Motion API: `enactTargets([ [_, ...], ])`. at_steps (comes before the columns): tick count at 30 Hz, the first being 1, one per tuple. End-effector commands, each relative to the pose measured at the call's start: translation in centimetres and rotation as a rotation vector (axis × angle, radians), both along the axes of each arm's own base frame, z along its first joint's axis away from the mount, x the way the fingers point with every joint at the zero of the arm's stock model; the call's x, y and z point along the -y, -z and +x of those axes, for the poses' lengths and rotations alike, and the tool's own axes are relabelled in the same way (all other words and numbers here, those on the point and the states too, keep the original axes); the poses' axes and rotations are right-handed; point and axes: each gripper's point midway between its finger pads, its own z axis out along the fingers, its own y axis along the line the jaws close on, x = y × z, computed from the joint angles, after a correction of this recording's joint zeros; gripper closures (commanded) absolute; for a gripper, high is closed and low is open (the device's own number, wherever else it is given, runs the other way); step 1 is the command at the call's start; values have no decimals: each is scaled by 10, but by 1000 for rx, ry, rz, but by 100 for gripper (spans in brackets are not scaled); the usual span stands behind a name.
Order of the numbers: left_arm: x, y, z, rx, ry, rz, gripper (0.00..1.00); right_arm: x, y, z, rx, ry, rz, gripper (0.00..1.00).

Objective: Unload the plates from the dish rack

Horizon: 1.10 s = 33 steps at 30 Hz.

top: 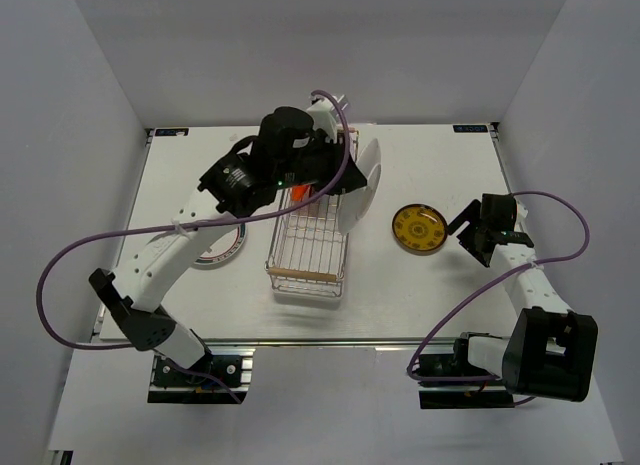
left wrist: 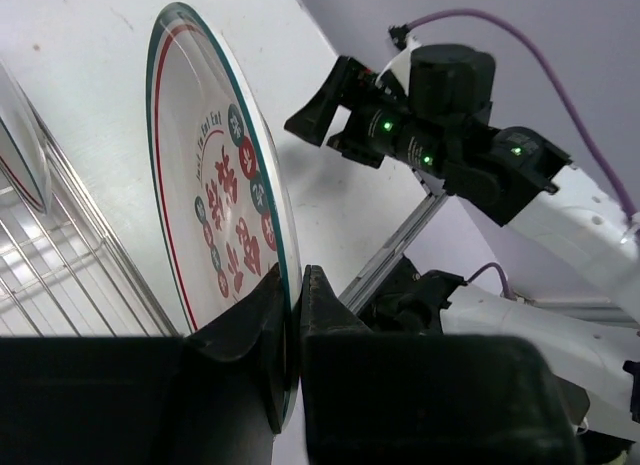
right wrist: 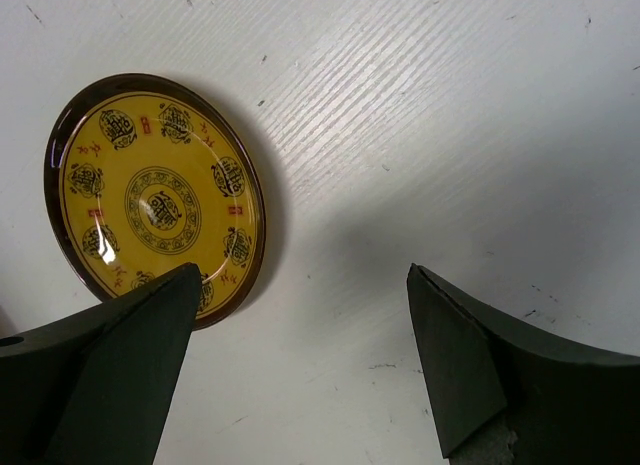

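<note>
1. Dish rack (top: 307, 247) stands lengthwise at mid-worktop (top: 430, 300). Its near wooden handle (top: 305, 275) faces the arm bases. The near half of the wire basket holds nothing.
2. Left of the rack, a pink-rimmed plate (top: 222, 253) lies flat on the worktop, partly under the left arm.
3. Right fingers (top: 468, 235) are spread wide and hold nothing. They are low over the worktop, just right of the yellow plate (right wrist: 155, 200) and apart from it.
4. Yellow plate is flat on the worktop, face up, with a dark rim and dark pattern. It lies right of the rack and well clear of it.
5. At the rack's far end an orange plate (top: 300, 193) shows as a sliver only; the left arm hides most of it.
6. Left fingers (left wrist: 306, 300) are pressed together on the rim of the white plate (left wrist: 215, 205), one on each face.
7. White plate has a teal and red rim and coloured dots on its face. It is held on edge, roughly upright, at the rack's far right corner. I cannot tell whether it touches the wires.
8. In the left wrist view, the edge of another plate (left wrist: 18, 135) shows at the far left, above the rack wires.
</note>
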Motion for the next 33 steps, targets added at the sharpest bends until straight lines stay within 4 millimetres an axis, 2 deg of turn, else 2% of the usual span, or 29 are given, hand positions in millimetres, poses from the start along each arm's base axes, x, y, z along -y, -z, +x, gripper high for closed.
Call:
enactTargets([
  [1,-24,-74,-8,167,-19,-115,91,2,-7,6,18,8,0,11],
  [3,-39,-79,8,217,-127,-83,91,1,-8,6,25,4,-2,11],
  [4,-54,-77,22,233,-224,-44,91,2,-8,6,24,6,-3,11],
  [5,-80,-76,48,275,-418,14,91,2,-10,6,30,5,-6,11],
  [7,-108,-66,69,302,-605,100,94,3,-10,6,36,1,-14,11],
  [8,-130,-60,84,326,-754,171,94,4,-10,6,36,4,-19,11],
  [10,-151,-51,96,341,-875,267,96,5,-10,6,29,2,-24,11],
  [11,-170,-55,100,364,-983,309,96,5,-8,5,18,3,-27,11],
  [12,-172,-43,106,363,-1014,376,96,5,-9,6,20,0,-26,11],
  [14,-187,-35,114,364,-1082,450,91,4,-7,6,13,-2,-21,11],
  [16,-193,-15,121,336,-1098,522,90,3,-4,6,6,-7,-18,11],
  [19,-218,22,131,268,-1161,593,90,1,-1,7,-5,-20,-9,11],
  [20,-236,34,138,235,-1200,603,91,0,0,8,-6,-25,-4,11],
  [21,-241,66,141,186,-1177,642,91,0,0,8,-6,-27,-3,11],
  [23,-265,93,147,135,-1197,665,92,-2,0,9,-4,-36,3,11],
  [24,-274,118,147,113,-1199,705,93,-1,0,9,-3,-35,1,11],
  [27,-297,156,149,51,-1206,800,92,-2,1,10,-12,-47,-2,11],
  [28,-296,174,151,6,-1175,823,92,-2,4,9,-23,-43,-3,11],
  [29,-298,184,152,-20,-1173,837,94,-1,4,9,-25,-45,-6,11],
  [33,-308,216,162,-79,-1169,876,97,-2,7,9,-42,-51,-4,11],
])
